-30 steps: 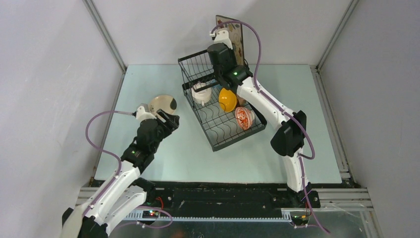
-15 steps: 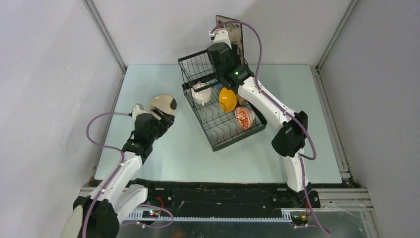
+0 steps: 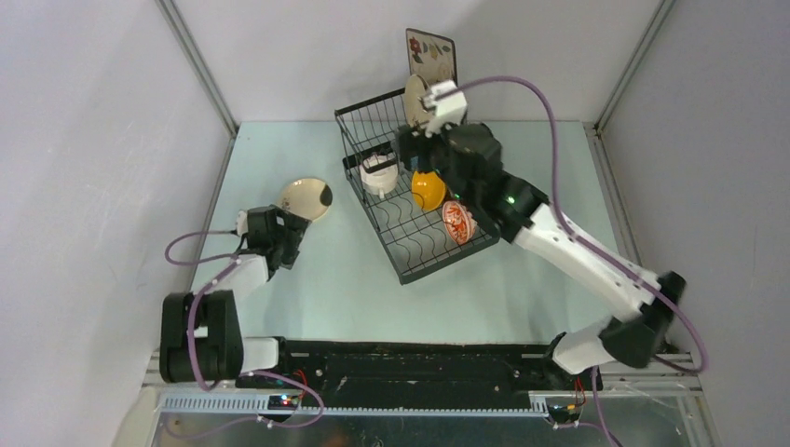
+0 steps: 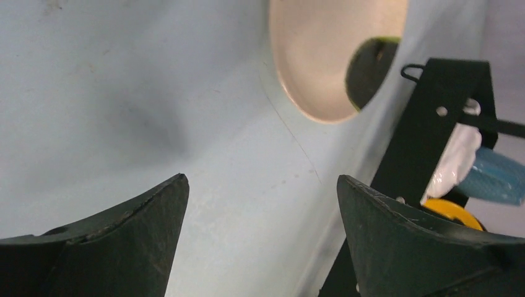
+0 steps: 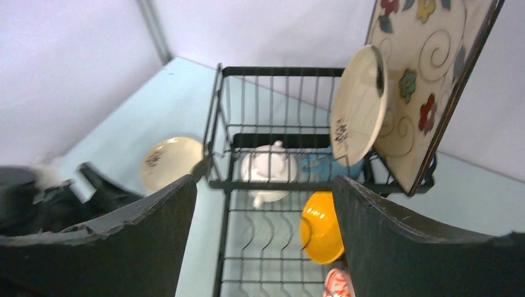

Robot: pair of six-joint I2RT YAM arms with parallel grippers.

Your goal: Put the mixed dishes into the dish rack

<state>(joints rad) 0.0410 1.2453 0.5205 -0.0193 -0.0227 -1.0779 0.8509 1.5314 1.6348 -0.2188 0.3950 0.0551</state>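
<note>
The fingers [image 4: 148,216] of the left gripper [image 4: 261,185] are standing wide apart and holding nothing, low over the table [image 4: 124,93]. Just ahead of them a round cream plate [image 4: 322,55] is lying flat, to the left of the dish rack [image 3: 430,261] and near its left wall. I am judging that picking up this plate is the step in hand. To do it well, the gripper is needing to go forward until the near rim is sitting between the two fingers, with one finger sliding under the rim (a flat plate is giving little edge to catch), and only then to close. The lift should be going up and away from the rack's wall. The right gripper [image 5: 264,182] is hanging over the rack, its fingers [image 5: 124,229] also spread and empty. A second round plate [image 5: 356,105] is standing on edge at the rack's far end, just beside the square floral plate [image 5: 427,62].
</note>
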